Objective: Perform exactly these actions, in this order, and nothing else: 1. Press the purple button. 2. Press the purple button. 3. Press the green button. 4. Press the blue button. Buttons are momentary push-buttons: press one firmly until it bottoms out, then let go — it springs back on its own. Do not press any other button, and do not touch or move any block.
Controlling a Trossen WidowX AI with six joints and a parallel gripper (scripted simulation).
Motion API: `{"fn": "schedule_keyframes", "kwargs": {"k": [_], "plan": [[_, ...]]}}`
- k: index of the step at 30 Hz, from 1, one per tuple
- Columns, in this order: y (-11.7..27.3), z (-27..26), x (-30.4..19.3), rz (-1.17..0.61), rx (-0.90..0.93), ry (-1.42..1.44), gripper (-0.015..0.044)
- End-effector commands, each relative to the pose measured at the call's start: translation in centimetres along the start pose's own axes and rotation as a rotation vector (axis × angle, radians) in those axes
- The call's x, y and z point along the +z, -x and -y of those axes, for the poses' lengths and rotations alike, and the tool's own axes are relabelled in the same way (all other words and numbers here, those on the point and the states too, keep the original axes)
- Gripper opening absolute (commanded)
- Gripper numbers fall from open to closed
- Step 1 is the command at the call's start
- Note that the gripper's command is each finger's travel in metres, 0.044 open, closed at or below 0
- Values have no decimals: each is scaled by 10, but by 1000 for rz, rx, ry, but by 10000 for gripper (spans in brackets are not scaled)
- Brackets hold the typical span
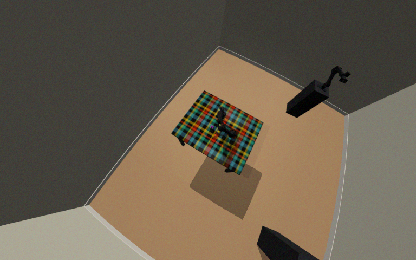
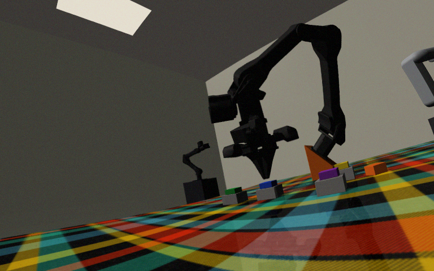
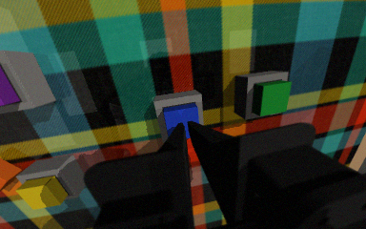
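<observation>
My gripper (image 2: 265, 178) (image 3: 185, 126) is shut with nothing between its fingertips. Its tips are just above the blue button (image 2: 268, 184) (image 3: 181, 118), and overlap its lower part in the wrist view. The blue cap stands raised on its grey base. The green button (image 2: 233, 190) (image 3: 273, 98) is raised, to the right of the blue one in the wrist view. The purple button (image 2: 329, 173) (image 3: 7, 91) (image 1: 212, 127) is raised, partly cut off at the left edge of the wrist view.
A yellow button (image 2: 341, 165) (image 3: 42, 193) on a grey base is at the lower left in the wrist view. An orange block (image 2: 375, 168) (image 3: 7, 174) lies beside it. An orange wedge shape (image 2: 314, 164) stands by the arm's base. All are on the plaid table (image 1: 196, 135).
</observation>
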State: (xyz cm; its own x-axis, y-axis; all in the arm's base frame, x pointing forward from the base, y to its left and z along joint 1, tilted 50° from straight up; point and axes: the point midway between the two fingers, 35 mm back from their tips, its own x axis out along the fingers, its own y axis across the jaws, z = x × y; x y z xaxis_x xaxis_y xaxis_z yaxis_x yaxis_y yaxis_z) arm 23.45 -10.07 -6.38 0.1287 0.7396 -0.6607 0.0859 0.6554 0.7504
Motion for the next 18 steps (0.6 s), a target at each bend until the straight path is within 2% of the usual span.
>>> {"fn": "schedule_keyframes", "kwargs": {"k": [1, 18], "plan": [[-8, -1, -2, 0, 7, -7, 20], [-15, -2, -2, 0, 8, -7, 20]]}}
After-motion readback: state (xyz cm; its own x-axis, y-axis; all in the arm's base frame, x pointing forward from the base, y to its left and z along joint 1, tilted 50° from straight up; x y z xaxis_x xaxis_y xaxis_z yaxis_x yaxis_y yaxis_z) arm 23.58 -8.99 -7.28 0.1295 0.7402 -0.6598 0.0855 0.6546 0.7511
